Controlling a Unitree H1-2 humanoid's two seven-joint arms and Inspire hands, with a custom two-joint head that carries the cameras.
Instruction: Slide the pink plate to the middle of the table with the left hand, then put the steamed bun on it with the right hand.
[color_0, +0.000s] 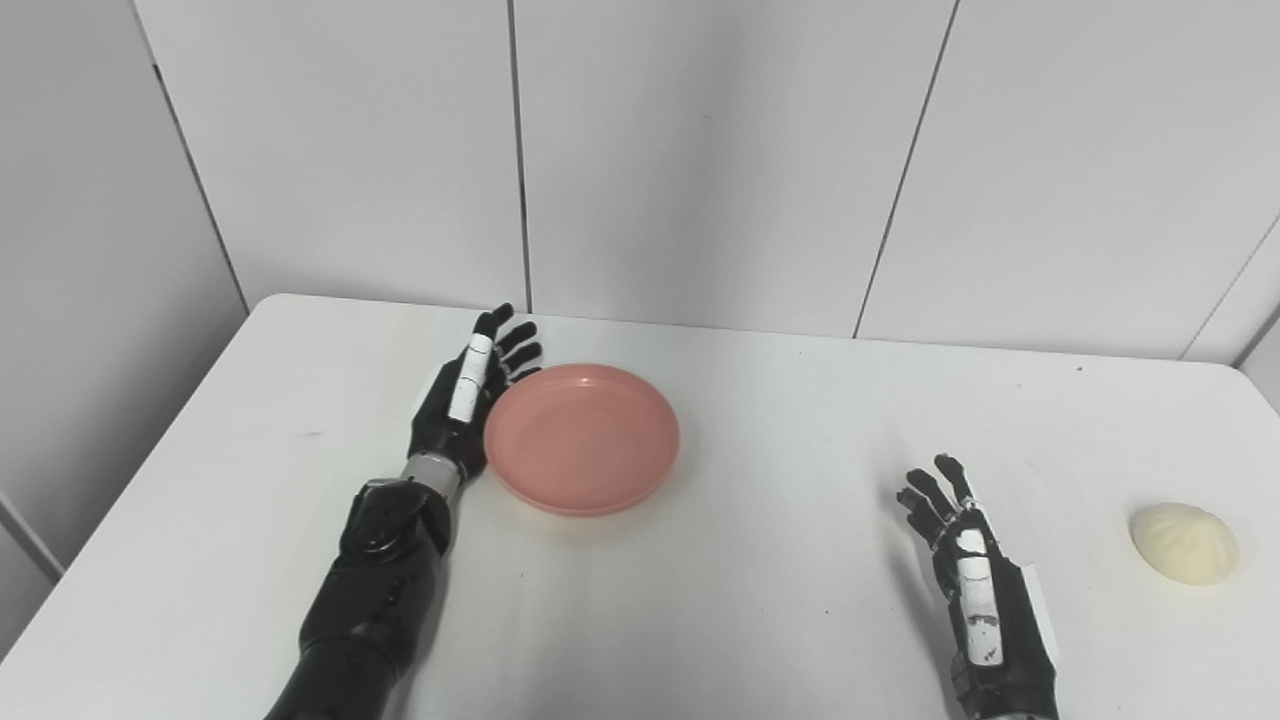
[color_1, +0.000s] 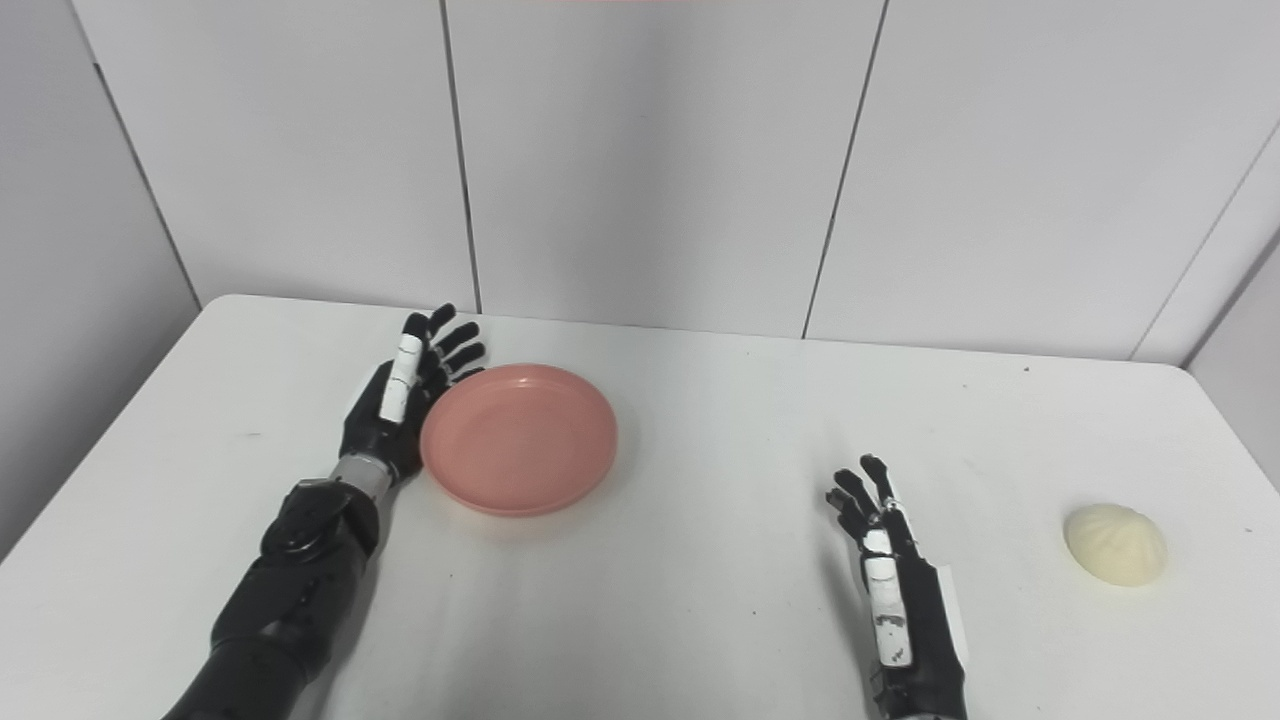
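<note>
Two robot hands spread: left robot hand seemingly touching pink plate rim.

We see the pink plate flat on the white table, left of centre. Our left hand stands edge-on against the plate's left rim, fingers straight and spread, holding nothing. Our right hand hangs over the near right, fingers apart, empty. The steamed bun sits alone further right, well apart from that hand.
</note>
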